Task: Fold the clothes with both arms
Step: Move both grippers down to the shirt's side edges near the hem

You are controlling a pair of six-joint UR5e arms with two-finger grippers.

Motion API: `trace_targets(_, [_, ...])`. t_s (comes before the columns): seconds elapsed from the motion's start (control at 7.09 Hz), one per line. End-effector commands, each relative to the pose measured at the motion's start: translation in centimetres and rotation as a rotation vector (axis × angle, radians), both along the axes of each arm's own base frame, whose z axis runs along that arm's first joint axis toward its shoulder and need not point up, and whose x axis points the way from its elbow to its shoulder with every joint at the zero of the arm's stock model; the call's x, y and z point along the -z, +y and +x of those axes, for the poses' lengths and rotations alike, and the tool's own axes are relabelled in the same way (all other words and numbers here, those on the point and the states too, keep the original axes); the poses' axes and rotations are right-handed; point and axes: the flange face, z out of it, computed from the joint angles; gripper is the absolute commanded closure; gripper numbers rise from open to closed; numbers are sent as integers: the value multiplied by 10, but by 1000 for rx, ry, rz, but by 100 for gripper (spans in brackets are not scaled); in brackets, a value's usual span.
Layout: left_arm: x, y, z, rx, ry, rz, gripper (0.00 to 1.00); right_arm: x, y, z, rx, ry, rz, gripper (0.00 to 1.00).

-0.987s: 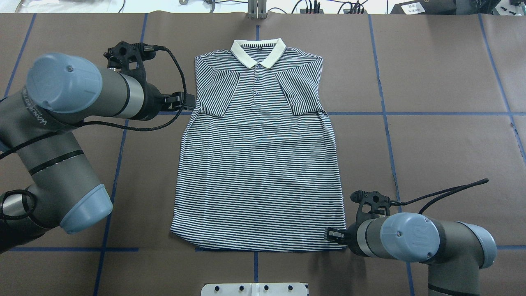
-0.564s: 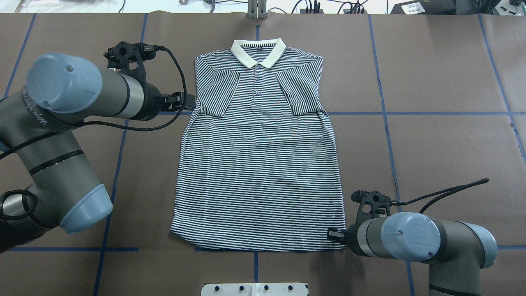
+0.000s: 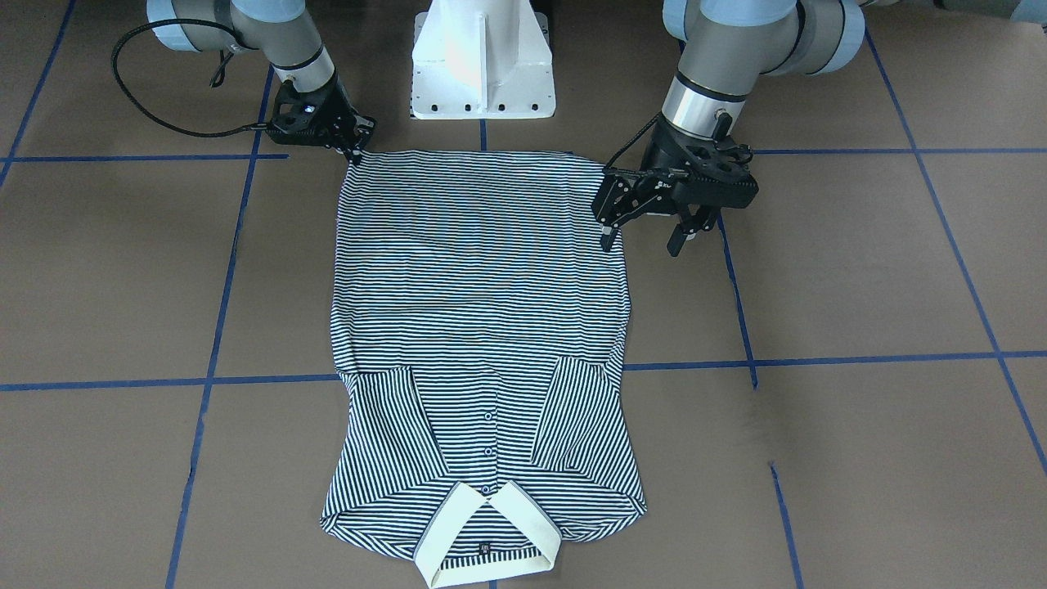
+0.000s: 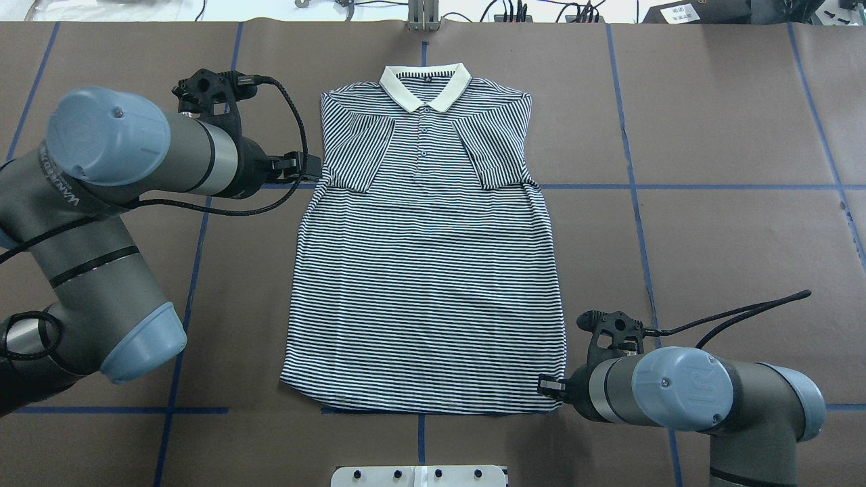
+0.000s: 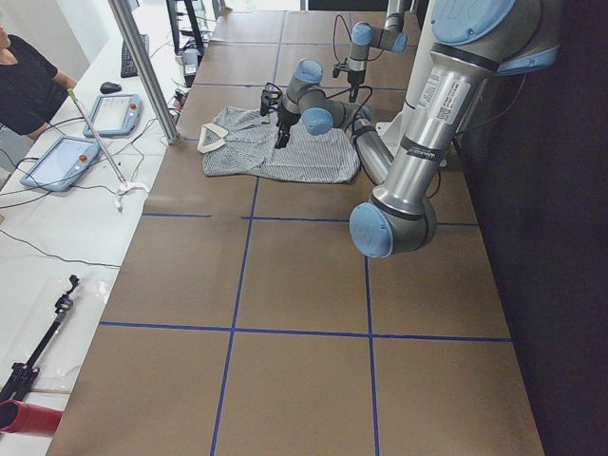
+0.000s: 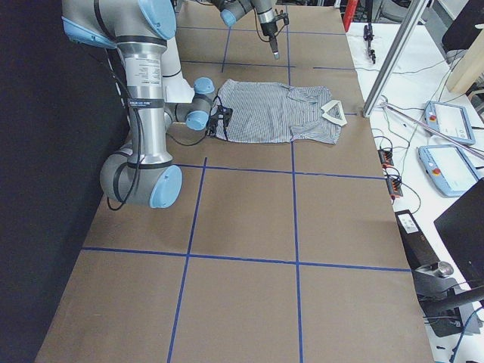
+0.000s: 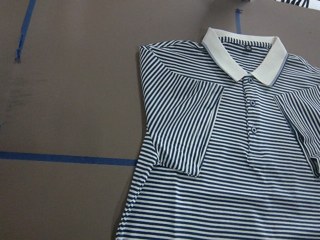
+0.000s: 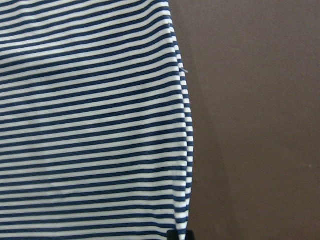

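The matte brown table (image 4: 710,122), ruled with blue tape lines (image 4: 676,187), was left almost unaltered over the last second. The polo shirt (image 4: 426,284) lay flat across its middle, front up and collar away from the robot, with both short sleeves (image 4: 358,152) folded in over the chest. Only the right arm (image 4: 676,389) was seen to have shifted, its elbow drawn a little outward. The shirt's near right hem corner (image 4: 556,399) had been tugged slightly with it, while the left arm (image 4: 135,155) had been kept where it was. That small pull was judged to mark a grip just secured, with the main fold not yet begun.

The left gripper (image 3: 642,245) was held spread wide and empty, raised beside the shirt's left edge near the folded sleeve. The right gripper (image 3: 357,154) was closed to a pinch at the hem corner, apparently on the cloth.

The thin knit, banded in fine navy and white, was shown soft and limp, faintly rippled along its side edges. The plain cream collar (image 4: 425,88) was rendered stiffer, its points lying open. Small dark buttons (image 7: 252,103) were lined down the placket.
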Motion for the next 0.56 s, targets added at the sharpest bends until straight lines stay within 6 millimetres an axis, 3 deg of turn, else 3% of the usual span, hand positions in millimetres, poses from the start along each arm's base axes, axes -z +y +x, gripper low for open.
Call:
trace_targets(0.0, [-7, 5, 5, 10, 12, -49, 0, 12, 1, 6, 2, -25, 3, 100])
trace_targets(0.14, [-2, 43, 39, 20, 75, -174, 0, 18, 1, 9, 2, -40, 6, 100])
trace_targets(0.28, [-18, 86, 77, 69, 71, -278, 0, 27, 0, 14, -4, -58, 11, 100])
trace_targets(0.42, [-26, 122, 100, 80, -3, -319, 0, 35, -3, 19, 0, -78, 4, 100])
